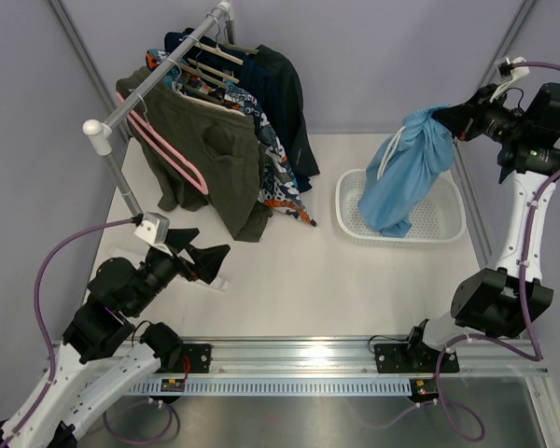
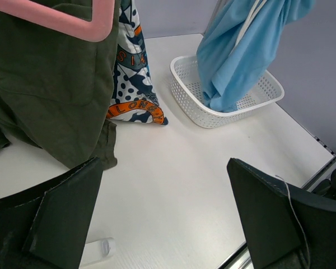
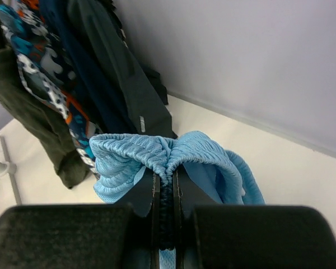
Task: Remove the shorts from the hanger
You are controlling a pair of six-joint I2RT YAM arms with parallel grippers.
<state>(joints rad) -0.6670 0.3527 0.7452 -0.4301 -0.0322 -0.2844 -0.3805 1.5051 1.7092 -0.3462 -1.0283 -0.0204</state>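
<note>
The blue shorts (image 1: 413, 173) are hanging straight down from the right gripper (image 1: 451, 116), their long axis running vertical and their lower hem dipping inside the white basket (image 1: 353, 227); whether the hem is touching the basket's floor I cannot tell. The right gripper is sitting above the basket's far right corner, its jaws pinching narrow on the gathered waistband, and the right wrist view is showing the ribbed elastic bunching between the two pads. No hanger is showing on this garment, so I am judging the removal as done and the coming move as a lowering and release. The basket is lying directly below the hand, so the path is running straight down. The left gripper (image 1: 202, 257) is hovering well to the left of the basket, high over the table (image 1: 289, 280), its jaws spreading wide and holding nothing. Further left of the basket, the clothes rack (image 1: 159, 79) is carrying olive shorts (image 1: 219, 163) on a pink hanger (image 1: 173, 159)
</note>
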